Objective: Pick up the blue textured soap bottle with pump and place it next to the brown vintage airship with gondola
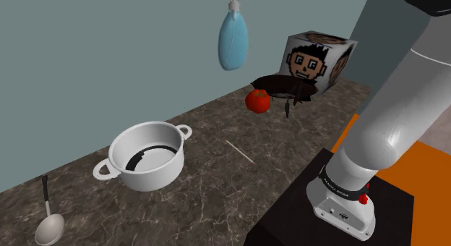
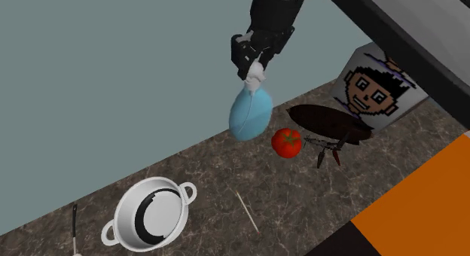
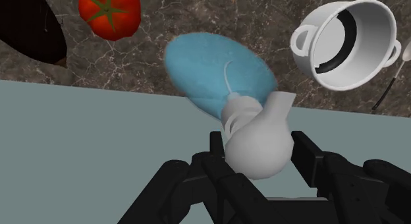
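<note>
Place: a home kitchen, drawn by a simulator.
Worktop: a long dark brown marbled stone counter (image 1: 217,187) runs along the wall, as a kitchen bench does.
Cookware: a white two-handled cooking pot (image 1: 153,176) stands open on the counter, and a grey ladle with a thin dark handle (image 1: 49,228) lies near it.
Food: a red tomato with a green stalk (image 1: 258,100) sits on the counter.
Wall: a plain grey-green wall (image 1: 108,56) backs the counter.
Floor: a bright orange floor (image 2: 422,205) lies beside the counter.

Dark marble counter (image 1: 217,179) carries a pot (image 1: 148,176) centre-left, ladle (image 1: 49,226) lower left, stick (image 1: 240,152) mid-frame, and tomato (image 1: 257,100), airship (image 1: 278,84) and cube (image 1: 318,60) upper right.
</note>
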Tool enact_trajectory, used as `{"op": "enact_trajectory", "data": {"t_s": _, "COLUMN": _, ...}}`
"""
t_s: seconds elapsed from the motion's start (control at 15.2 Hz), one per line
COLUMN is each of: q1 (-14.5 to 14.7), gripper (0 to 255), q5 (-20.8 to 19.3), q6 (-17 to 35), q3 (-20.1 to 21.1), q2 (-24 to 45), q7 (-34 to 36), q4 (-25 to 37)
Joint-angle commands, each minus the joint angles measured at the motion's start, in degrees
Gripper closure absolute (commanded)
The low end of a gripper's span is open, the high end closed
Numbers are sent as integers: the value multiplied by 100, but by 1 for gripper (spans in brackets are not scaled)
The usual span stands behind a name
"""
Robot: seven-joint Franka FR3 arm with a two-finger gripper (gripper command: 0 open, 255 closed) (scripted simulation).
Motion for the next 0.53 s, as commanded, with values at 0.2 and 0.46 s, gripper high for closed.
{"op": "enact_trajectory", "data": {"t_s": 0.2, "q1": -210, "gripper": 255, "q5": -29, "q6": -114, "q3": -257, "q2": -843, "q7": -460, "q4": -800}}
{"op": "enact_trajectory", "data": {"t_s": 0.46, "q1": -371, "gripper": 255, "q5": -101, "q6": -309, "q3": -506, "q2": -1360, "q7": -847, "q4": -1181}}
